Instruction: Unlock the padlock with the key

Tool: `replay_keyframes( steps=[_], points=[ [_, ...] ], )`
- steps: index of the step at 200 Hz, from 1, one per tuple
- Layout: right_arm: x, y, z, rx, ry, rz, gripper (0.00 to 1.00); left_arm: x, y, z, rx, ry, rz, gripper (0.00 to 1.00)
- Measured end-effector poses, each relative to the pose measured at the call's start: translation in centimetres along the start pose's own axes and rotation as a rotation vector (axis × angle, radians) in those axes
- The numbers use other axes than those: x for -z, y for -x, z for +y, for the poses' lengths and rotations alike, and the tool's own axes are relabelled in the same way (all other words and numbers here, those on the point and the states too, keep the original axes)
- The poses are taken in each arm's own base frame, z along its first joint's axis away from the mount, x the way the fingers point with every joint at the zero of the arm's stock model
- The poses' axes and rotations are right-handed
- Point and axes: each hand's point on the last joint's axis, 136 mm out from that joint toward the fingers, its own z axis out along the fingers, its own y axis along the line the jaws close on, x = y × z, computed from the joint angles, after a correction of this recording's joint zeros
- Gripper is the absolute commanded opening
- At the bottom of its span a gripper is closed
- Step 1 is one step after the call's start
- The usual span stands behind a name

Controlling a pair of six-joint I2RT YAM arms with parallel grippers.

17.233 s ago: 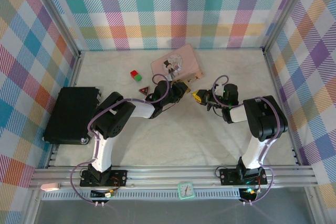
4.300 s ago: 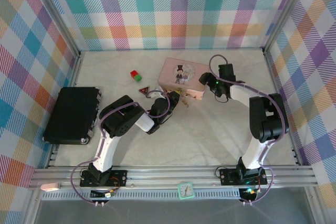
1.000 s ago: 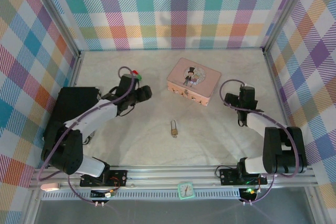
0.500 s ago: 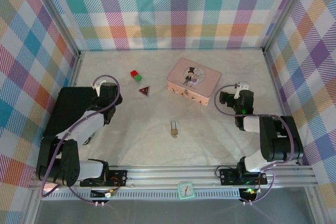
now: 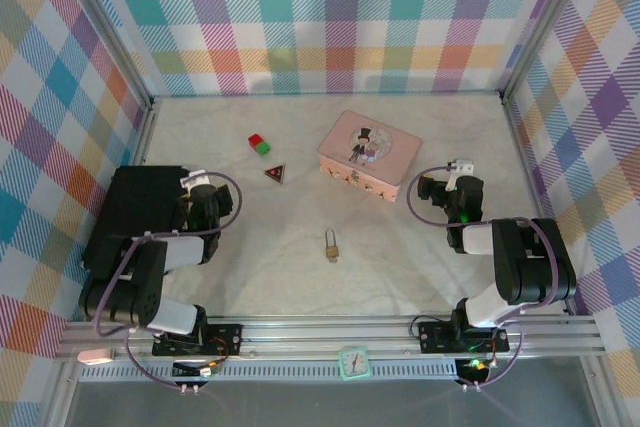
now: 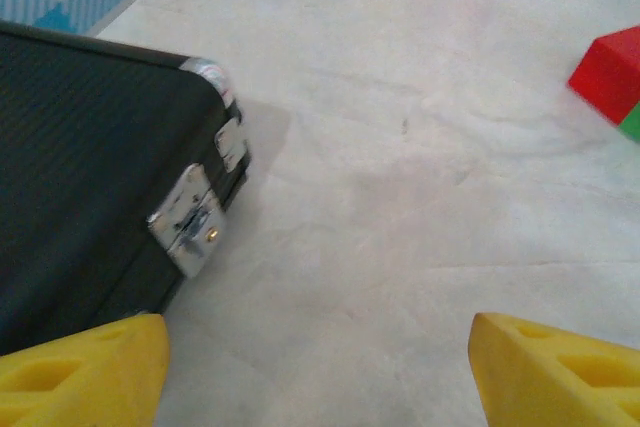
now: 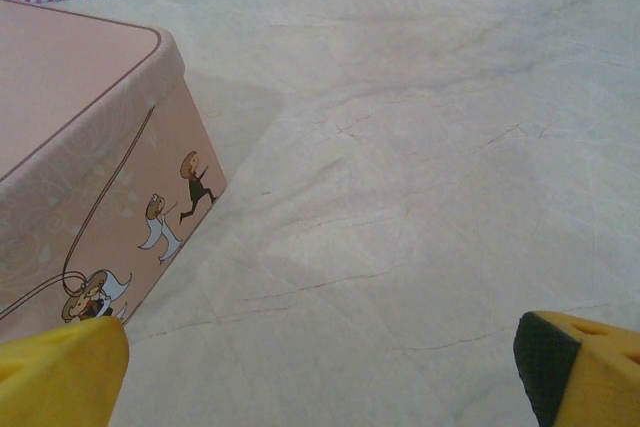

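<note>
Yellow fingertips (image 6: 80, 367) of the left gripper (image 6: 318, 377) are seen wide apart, with nothing held between them, just beside the corner of a black case (image 6: 90, 187). The right gripper (image 7: 320, 367) is also spread wide and empty, near the side of the pink tin (image 7: 80, 197). The padlock (image 5: 330, 244) is laid on the table (image 5: 400, 277), between the two arms, nearer than the tin and well apart from both grippers. A red block (image 6: 612, 72) is seen further out.
</note>
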Motion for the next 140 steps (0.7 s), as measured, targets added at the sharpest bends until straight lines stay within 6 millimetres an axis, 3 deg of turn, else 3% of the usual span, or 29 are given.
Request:
replay_keyframes(
  steps=[14, 51, 53, 57, 60, 140],
  points=[
    [0.0, 0.0, 0.0, 0.000, 0.000, -0.001, 0.99, -0.8, -1.0, 0.2, -0.006, -0.025, 0.001, 0.78],
    [0.0, 0.0, 0.2, 0.002, 0.013, 0.001, 0.99, -1.3, 0.5, -1.9, -0.016, -0.129, -0.033, 0.81],
    [0.0, 0.0, 0.2, 0.002, 0.014, 0.001, 0.99, -1.3, 0.6, -2.0, -0.016, -0.133, -0.035, 0.82],
    [0.0, 0.0, 0.3, 0.003, 0.016, 0.001, 0.99, -1.3, 0.8, -2.1, -0.016, -0.139, -0.040, 0.98],
    [0.0, 0.0, 0.3, 0.003, 0.017, 0.002, 0.99, -1.4, 1.0, -2.2, -0.017, -0.144, -0.043, 1.00],
    [0.0, 0.0, 0.4, 0.005, 0.023, 0.002, 0.99, -1.3, 1.2, -2.9, -0.032, -0.177, -0.045, 1.00]
  ],
)
